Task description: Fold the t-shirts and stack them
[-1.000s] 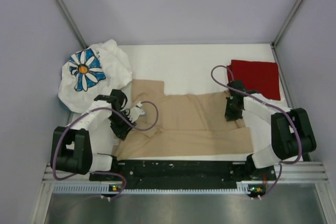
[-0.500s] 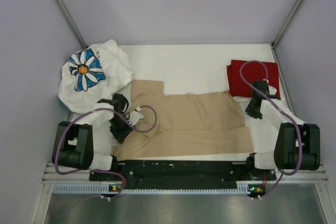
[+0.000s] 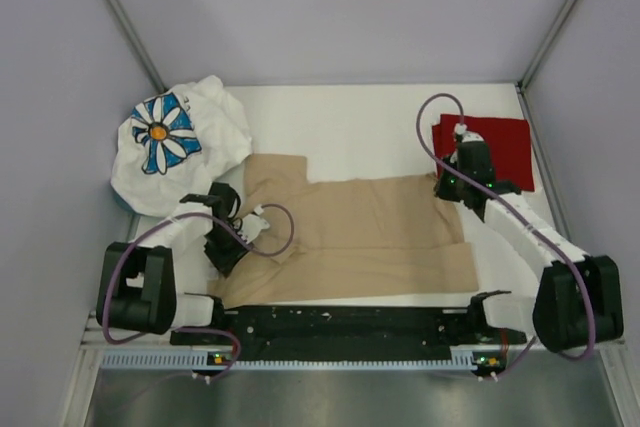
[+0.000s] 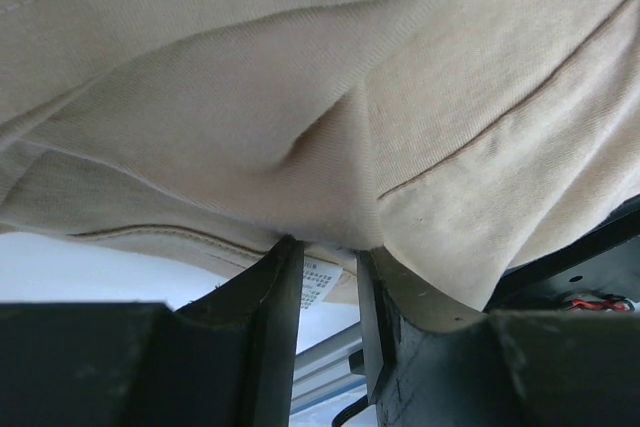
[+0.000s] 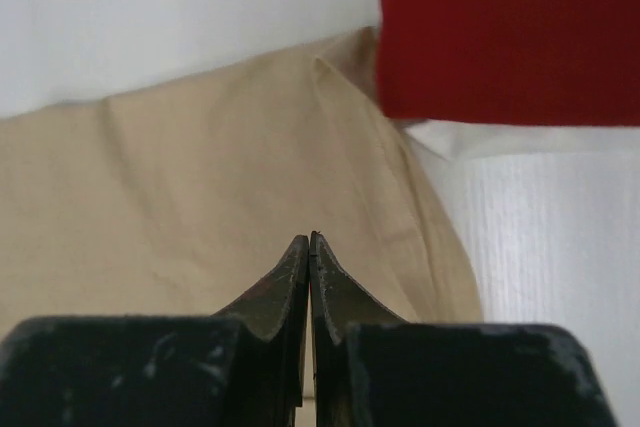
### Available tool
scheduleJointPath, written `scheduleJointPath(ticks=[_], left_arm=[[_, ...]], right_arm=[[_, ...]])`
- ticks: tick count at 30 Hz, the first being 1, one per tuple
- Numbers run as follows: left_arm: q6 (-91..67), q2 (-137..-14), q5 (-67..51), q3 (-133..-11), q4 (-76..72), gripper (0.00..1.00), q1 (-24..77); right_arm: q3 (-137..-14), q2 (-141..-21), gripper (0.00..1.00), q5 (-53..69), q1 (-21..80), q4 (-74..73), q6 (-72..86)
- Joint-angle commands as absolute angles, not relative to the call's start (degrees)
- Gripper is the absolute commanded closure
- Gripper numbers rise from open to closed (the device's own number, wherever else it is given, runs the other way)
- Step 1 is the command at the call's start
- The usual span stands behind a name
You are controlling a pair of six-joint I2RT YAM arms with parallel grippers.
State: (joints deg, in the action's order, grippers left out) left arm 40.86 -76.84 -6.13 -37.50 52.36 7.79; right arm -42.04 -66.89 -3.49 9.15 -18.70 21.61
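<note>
- White t-shirt point(image 3: 175, 142): blue-and-orange daisy print facing up, no lettering. It lies in a crumpled heap off the far-left corner of the tan t-shirt point(image 3: 370, 227).
- Left hand point(image 3: 228, 239): at the tan t-shirt's left end. Its fingers point(image 4: 280, 277) are narrowly apart, pinching a pucker of the cloth and holding it raised.
- Sewn-in tag point(image 4: 320, 280): white with fine dark print, too small to read. It shows under the lifted tan hem, between the left fingers.
- Tan t-shirt: plain, spread lengthwise, with one sleeve pointing to the far side at its left end.
- Right hand point(image 3: 447, 187): over the tan t-shirt's far-right corner, fingertips pressed together with nothing between them.
- Dark red t-shirt point(image 3: 495, 147): plain, folded into a flat rectangle. Its near-left corner meets the tan t-shirt's far-right corner.
- Bench point(image 3: 350, 122): white top under and beyond the tan t-shirt. A black rail point(image 3: 350, 322) runs on the near side of the tan t-shirt's near hem.
- Enclosure: pale lilac-grey walls point(image 3: 330, 7), with grey metal posts point(image 3: 120, 17) rising at the far corners.
</note>
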Motion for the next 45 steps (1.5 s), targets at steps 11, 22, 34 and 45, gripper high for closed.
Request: scheduleJointPath(ticks=[11, 22, 34, 45], left_arm=[[45.8, -78.1, 0.3, -33.3, 52.9, 0.67, -3.1], [45.8, -80.6, -1.2, -35.3, 53.4, 0.65, -3.2], [45.9, -79.8, -1.1, -36.8, 54.0, 0.64, -3.3], [46.2, -74.7, -6.2, -45.2, 59.8, 0.51, -3.2]], right_arm=[[-64.4, -98.3, 1.0, 0.3, 17.8, -19.9, 10.1], [-67.7, -100.7, 1.0, -23.3, 15.7, -27.9, 10.7], [-69.4, -91.6, 1.0, -10.5, 17.8, -30.9, 7.2], [-60.9, -81.0, 0.81, -1.1, 17.7, -32.9, 16.1]])
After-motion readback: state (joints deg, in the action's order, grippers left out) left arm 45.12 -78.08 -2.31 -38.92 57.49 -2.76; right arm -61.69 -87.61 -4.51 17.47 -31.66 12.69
